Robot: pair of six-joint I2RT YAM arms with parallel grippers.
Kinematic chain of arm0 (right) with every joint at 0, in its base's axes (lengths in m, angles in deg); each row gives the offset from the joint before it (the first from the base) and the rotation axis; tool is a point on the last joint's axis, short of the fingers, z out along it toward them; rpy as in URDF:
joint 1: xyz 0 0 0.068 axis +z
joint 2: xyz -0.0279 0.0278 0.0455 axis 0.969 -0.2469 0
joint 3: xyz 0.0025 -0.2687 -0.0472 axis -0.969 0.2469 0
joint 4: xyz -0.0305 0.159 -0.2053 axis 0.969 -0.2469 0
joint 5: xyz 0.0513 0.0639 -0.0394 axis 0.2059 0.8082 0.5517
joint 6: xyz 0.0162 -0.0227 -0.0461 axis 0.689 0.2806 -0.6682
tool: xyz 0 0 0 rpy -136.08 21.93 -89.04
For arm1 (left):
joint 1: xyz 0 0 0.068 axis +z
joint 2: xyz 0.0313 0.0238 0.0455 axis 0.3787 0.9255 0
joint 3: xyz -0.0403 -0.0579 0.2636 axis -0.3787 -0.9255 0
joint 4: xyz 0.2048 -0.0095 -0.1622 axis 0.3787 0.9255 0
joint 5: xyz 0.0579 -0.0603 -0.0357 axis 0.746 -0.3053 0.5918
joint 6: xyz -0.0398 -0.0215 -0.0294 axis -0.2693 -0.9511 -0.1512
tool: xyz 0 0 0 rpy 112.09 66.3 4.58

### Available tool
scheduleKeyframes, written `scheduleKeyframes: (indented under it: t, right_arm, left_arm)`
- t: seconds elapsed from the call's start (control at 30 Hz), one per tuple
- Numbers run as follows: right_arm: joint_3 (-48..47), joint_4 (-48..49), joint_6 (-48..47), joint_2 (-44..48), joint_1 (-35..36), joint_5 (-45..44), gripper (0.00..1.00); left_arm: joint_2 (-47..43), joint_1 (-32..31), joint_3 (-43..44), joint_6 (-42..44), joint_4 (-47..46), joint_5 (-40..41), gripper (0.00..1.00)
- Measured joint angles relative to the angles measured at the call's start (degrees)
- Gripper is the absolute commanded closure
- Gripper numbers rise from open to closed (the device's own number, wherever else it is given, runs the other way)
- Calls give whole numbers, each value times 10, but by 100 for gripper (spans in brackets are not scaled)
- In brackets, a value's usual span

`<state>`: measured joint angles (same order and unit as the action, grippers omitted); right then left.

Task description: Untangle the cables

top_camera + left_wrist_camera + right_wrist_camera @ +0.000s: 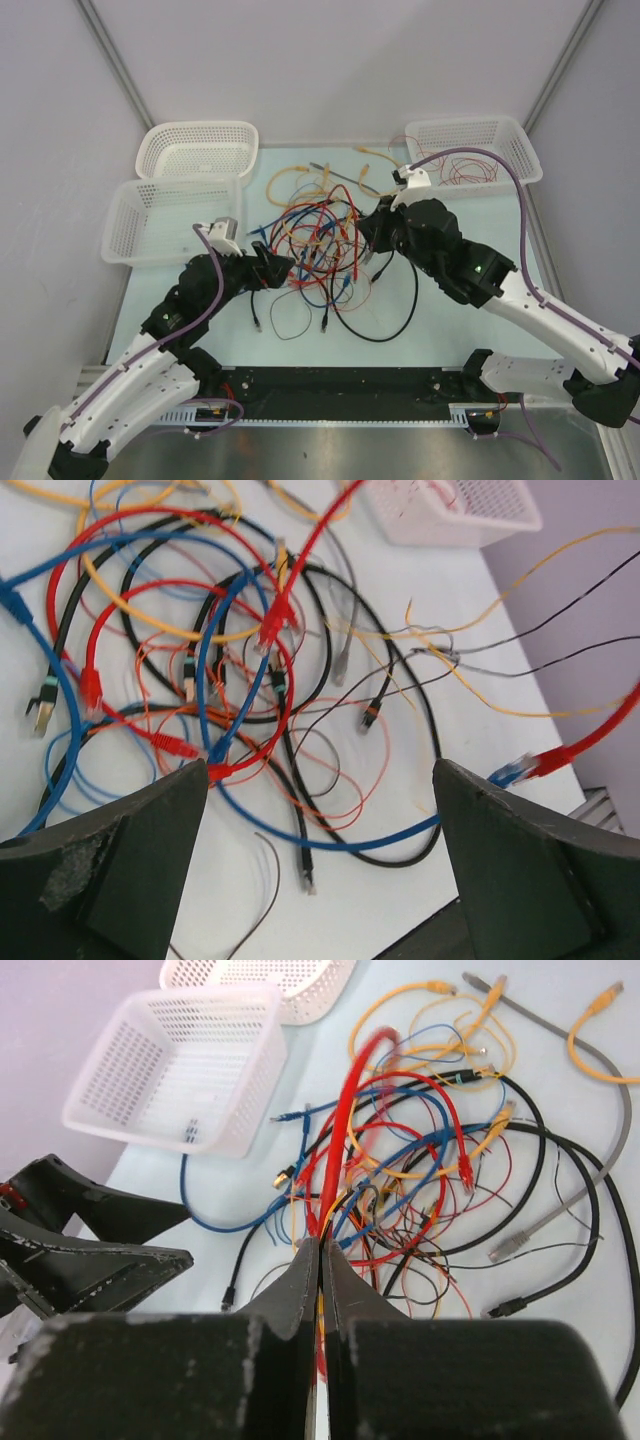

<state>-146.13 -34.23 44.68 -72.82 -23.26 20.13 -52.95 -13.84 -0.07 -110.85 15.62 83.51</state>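
Tabletop [445, 325]: right arm [470, 270] raised, claw [320, 1248] around red cable [346, 1125]

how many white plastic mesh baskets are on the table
3 white plastic mesh baskets: the back-left basket, the front-left basket just in front of it, and the back-right basket, which holds thin red wires. None seems hidden.

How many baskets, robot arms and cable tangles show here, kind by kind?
White baskets: 3
Robot arms: 2
Cable tangle: 1 (single cables too knotted to count)
Total: 6
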Motion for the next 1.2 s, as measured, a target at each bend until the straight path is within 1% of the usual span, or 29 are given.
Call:
scheduleKeyframes:
  t: [0.1, 0.27, 0.4, 0.53, 0.67, 0.9, 1.03, 1.1, 1.2]
  right_arm:
    - [-3, -2, 0, 9, 1, 2, 100]
    - [-3, -4, 0, 10, 5, 6, 100]
    - [-3, -3, -5, 12, 8, 7, 100]
    - [-3, -8, -9, 12, 8, 3, 100]
    - [-3, -37, -11, 7, 8, -17, 100]
    - [17, -68, -10, 0, 8, -47, 100]
    - [27, -76, -7, 2, 9, -50, 100]
    - [30, -76, -6, 11, 9, -47, 100]
    - [30, -67, -2, 37, 9, -30, 100]
  left_arm:
    - [-4, 0, 7, 0, -26, -1, 0]
    - [-21, 0, 7, 0, -100, -21, 0]
    - [-12, 0, 12, -1, -147, -37, 0]
    - [30, 0, 23, -6, -166, -52, 1]
    - [66, 0, 23, -16, -167, -67, 0]
    - [95, 0, 23, -21, -156, -79, 0]
    - [100, 0, 23, -23, -151, -84, 0]
    - [99, 0, 21, -22, -160, -97, 0]
    - [100, -8, 11, -16, -209, -137, 1]
